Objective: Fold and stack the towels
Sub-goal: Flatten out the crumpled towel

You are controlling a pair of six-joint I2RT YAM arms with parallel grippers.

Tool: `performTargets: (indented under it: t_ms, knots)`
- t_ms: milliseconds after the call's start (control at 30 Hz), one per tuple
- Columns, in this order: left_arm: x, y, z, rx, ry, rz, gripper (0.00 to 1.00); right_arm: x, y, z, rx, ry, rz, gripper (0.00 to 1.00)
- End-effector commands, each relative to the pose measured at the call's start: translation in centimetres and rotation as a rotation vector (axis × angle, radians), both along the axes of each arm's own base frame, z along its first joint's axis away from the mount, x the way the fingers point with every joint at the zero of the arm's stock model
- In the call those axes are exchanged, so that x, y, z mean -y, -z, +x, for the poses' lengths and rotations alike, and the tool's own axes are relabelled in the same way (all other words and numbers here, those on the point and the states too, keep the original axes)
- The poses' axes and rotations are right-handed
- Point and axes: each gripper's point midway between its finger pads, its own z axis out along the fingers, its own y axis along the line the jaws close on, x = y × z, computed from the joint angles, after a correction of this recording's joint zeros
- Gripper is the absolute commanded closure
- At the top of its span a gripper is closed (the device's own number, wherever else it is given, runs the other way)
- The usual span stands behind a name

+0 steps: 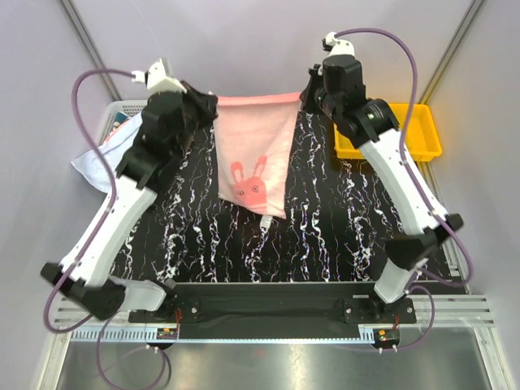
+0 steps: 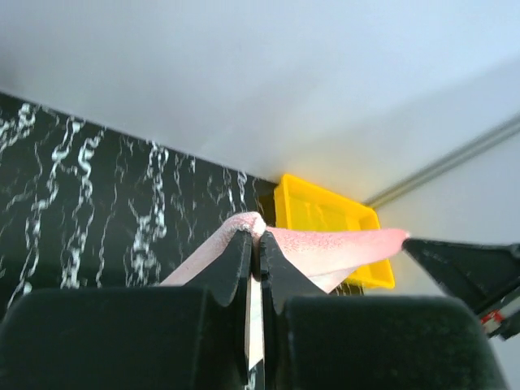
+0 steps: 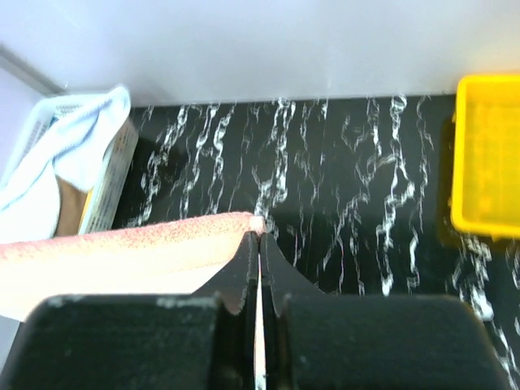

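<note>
While the pink towel point(image 1: 256, 146) is held up by its two upper corners, it is stretched between the two arms over the far part of the black, white-veined counter point(image 1: 325, 219), with its top edge drawn nearly straight. One corner is pinched by the left fingers point(image 2: 234, 264), which are pressed together on the cloth with only a thin fold of pink between them. The opposite corner is pinched in the same way by the right fingers point(image 3: 242, 264), and the towel's edge is seen running off to the left in the right wrist view.

Below the top edge the towel is seen narrowing toward the near side. A red rabbit print point(image 1: 250, 183) is shown on its lower part, and a small white label point(image 1: 266, 221) is attached at its lowest tip. Whether that tip is touching the counter cannot be told.

At the left edge of the counter a white mesh basket point(image 3: 114, 191) is placed, and a pale blue towel point(image 1: 91, 162) is draped over its outer rim. At the far right of the counter a yellow tray point(image 1: 426, 134) is set, well apart from the pink towel.
</note>
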Motion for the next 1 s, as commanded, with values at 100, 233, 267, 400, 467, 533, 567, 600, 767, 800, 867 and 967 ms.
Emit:
performTargets:
  t_ms: [100,233,267,400,467,533,567,600,767,800,867,967]
  knots:
    - [0.3,-3.5,8.7,0.075,0.143,-0.041,1.00,-1.0,-3.2,6.7,0.121,-0.063,0.055,1.00]
    - [-0.8,-7.6,10.5,0.145,0.196,-0.064,1.00,-0.4,-7.2,8.0,0.228,-0.058,0.104,1.00]
    - [-1.0,-7.4,10.6,0.138,0.199,-0.061,1.00,-0.3,-7.5,8.1,0.237,-0.057,0.108,1.00]
    - [-1.8,-6.7,9.8,0.136,0.201,-0.053,1.00,0.8,-9.1,6.9,0.281,-0.043,0.122,1.00]
    - [-1.8,-4.4,9.1,0.098,0.206,-0.053,1.00,0.8,-7.2,6.2,0.227,-0.057,0.116,1.00]
    - [-1.8,-3.2,7.8,0.076,0.213,-0.072,1.00,0.4,-2.8,6.1,0.136,-0.060,0.114,1.00]
    - [-1.5,1.4,8.1,-0.003,0.219,-0.077,1.00,0.8,-3.7,5.0,0.160,-0.057,0.149,1.00]
    - [-1.3,2.9,7.6,-0.033,0.222,-0.104,1.00,0.7,1.1,4.9,0.063,-0.052,0.125,1.00]
    - [-0.3,13.4,2.8,-0.194,0.207,-0.145,1.00,0.7,10.0,0.9,-0.126,-0.062,0.200,1.00]
    - [-0.5,18.7,1.5,-0.297,0.182,-0.133,1.00,0.5,15.2,-0.8,-0.240,-0.087,0.195,1.00]
    - [0.6,22.1,-1.0,-0.364,0.190,-0.136,1.00,-0.2,18.4,-3.0,-0.324,-0.114,0.247,1.00]
    - [1.7,29.6,-5.3,-0.518,0.194,-0.126,1.00,-0.4,26.0,-7.4,-0.489,-0.119,0.237,1.00]
